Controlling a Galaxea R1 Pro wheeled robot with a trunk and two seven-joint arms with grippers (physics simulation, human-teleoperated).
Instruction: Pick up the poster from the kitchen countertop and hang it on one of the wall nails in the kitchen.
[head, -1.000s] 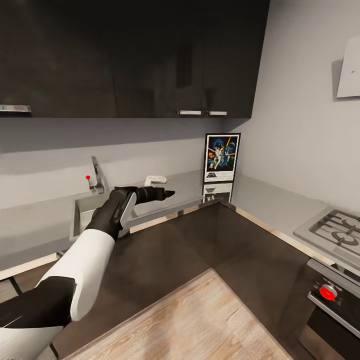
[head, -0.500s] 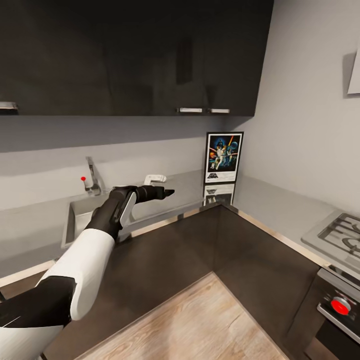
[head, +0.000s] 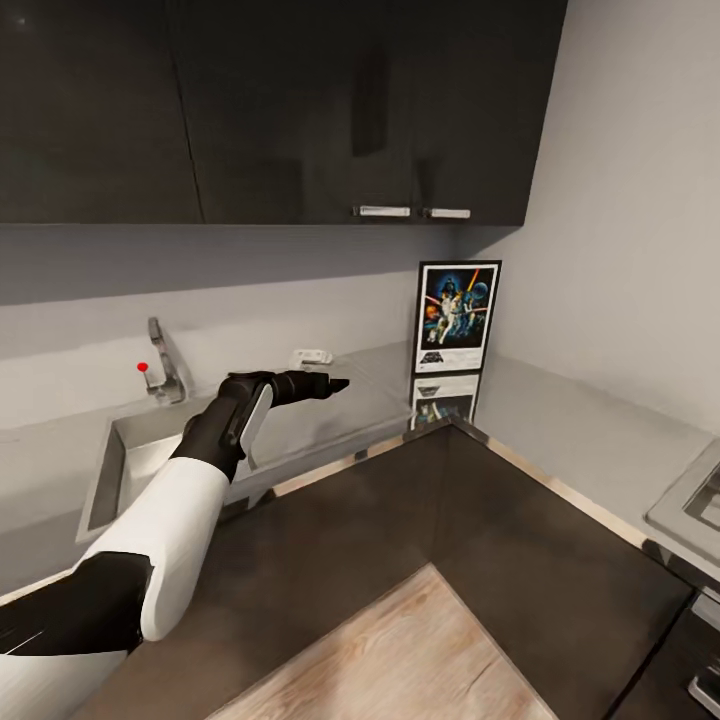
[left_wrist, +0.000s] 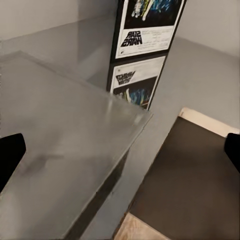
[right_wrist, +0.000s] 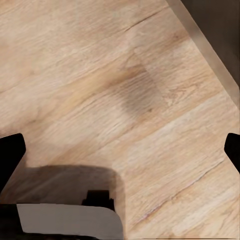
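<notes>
portrait star wars poster (head: 457, 317), thin black frame, white border, stands upright in the inner corner of the smooth pale grey l-shaped worktop (head: 590, 440), leaning against the wall, mirrored in the glossy surface below it. no wall nail made out.

risks, as judgement: the poster is thin and only propped; a side-on nudge from a fingertip could tip it flat or slide it along the wall. the corner leaves little room beside the frame for a finger. the dark overhead cabinets (head: 280, 110) hang close above, so a steep lift could knock the frame.

left gripper (head: 335, 384), black, at the end of a white-and-black arm stretched forward over the worktop's front edge beside the steel sink (head: 130, 465), pointing toward the poster, well apart from it. left wrist view: fingertips (left_wrist: 11, 155) wide apart, nothing between them. right gripper (right_wrist: 120, 150) also spread, empty, facing the pale wood floor (right_wrist: 125, 75).
</notes>
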